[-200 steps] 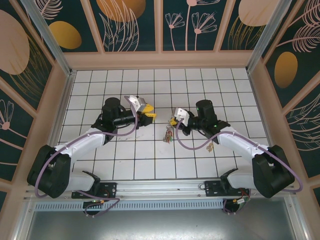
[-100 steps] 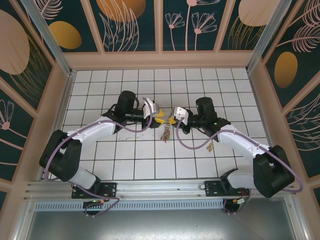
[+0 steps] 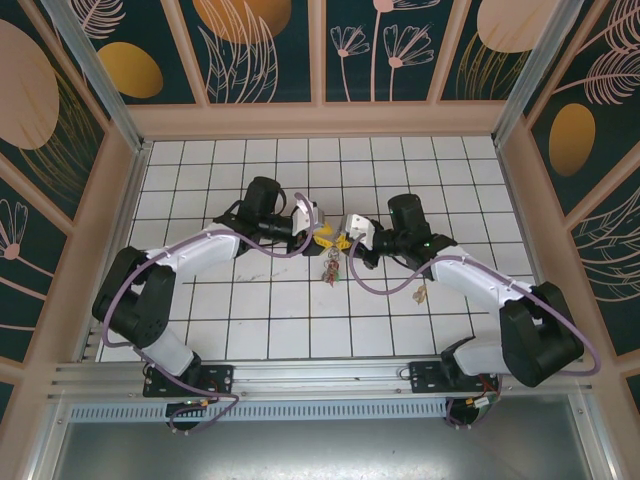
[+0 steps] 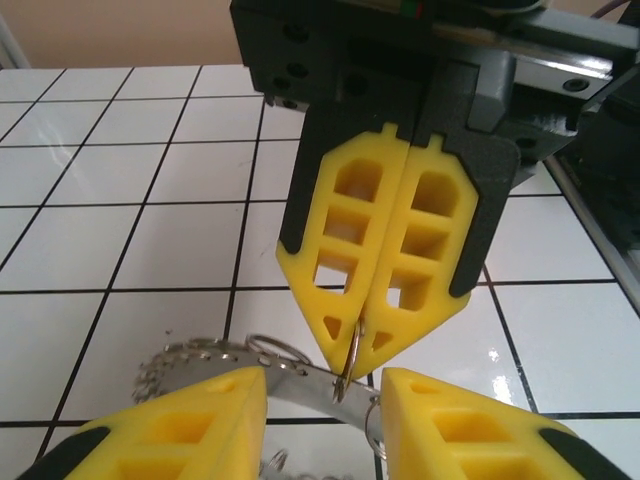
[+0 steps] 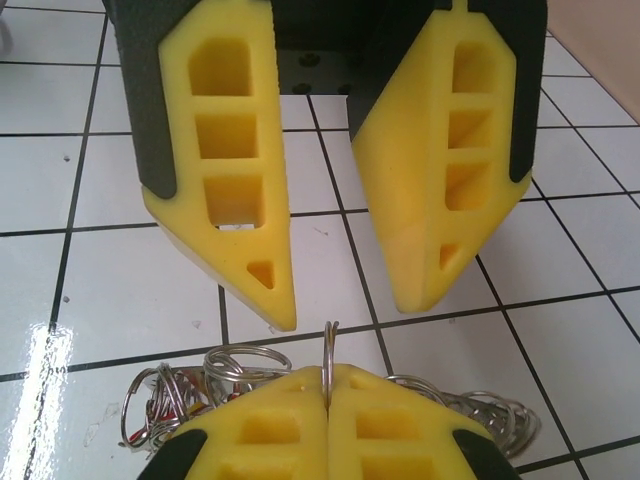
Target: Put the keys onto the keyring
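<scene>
**Spotter:** Your right gripper (image 5: pixel 328 383) is clamped tight, pads flat together. It is pinching one thin wire loop of the keyring (image 4: pixel 190 352) edge-on.

**Caller:** And the left one?

**Spotter:** The left gripper (image 5: pixel 347 305) faces it nose to nose, jaws apart, gripping nothing. That upright loop stands in the gap just below its fingertips (image 5: pixel 275 300).

**Caller:** Where's the rest of the bunch?

**Spotter:** It dangles under the pinch, between the two grippers, over the middle of the tiled floor (image 3: pixel 260 310). From above, the keys (image 3: pixel 331 268) hang there as a small cluster with a reddish speck in it. From the wrists you see a tangle of silvery rings and a toothed band sagging low. I can't tell whether it touches the tiles.

**Caller:** How will it handle?

**Spotter:** Light, I'd judge, but fiddly. The wire looks thin, hard and smooth, so it may twist or slide between soft pads. The loose rings should swing at any nudge, and nothing here looks fragile.

**Caller:** So where do you take hold?

**Spotter:** Close the left jaws flat across that same upright loop, just beside the right pinch, where the wire is held steady. Leave the floppy tangle below alone, since it would only shift. A grip off the wire's line could roll the loop out of both hands.
</scene>
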You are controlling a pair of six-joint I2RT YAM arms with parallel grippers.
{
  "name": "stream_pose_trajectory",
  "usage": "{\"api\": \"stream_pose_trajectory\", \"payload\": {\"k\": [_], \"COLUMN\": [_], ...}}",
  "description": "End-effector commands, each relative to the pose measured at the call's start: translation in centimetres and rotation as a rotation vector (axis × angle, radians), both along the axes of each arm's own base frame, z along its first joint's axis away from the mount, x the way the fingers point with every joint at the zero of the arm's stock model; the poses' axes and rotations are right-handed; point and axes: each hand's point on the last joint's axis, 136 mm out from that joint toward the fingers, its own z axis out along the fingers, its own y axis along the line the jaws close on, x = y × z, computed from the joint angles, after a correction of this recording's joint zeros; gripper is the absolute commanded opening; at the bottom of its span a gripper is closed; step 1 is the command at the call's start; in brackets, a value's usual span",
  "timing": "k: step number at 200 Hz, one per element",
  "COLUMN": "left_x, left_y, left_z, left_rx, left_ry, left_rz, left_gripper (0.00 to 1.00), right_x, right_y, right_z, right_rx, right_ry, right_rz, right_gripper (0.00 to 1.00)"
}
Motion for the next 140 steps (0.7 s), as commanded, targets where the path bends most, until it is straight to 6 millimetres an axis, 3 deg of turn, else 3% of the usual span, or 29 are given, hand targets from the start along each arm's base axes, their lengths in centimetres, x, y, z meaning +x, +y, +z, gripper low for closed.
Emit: {"api": "stream_pose_trajectory", "payload": {"k": [1, 103, 140], "left_x": [-0.7, -0.8, -0.8], "left_y": [-0.5, -0.6, -0.7], "left_z": [0.5, -0.3, -0.2], "left_rx": [-0.018, 0.008, 0.005], "left_ry": [0.0, 0.018, 0.02], "left_rz": [-0.063, -0.076, -0.08], "left_gripper": [0.33, 0.26, 0.17], "right_x": [0.5, 0.3, 0.4], "right_y": [1.0, 1.4, 1.4], "right_z": [2.7, 3.2, 3.0], "right_rx": [0.064, 0.092, 0.08], "right_ry": [-0.063, -0.053, -0.035], "right_rz": [0.046, 0.061, 0.06], "right_gripper": [0.0, 0.0, 0.0]}}
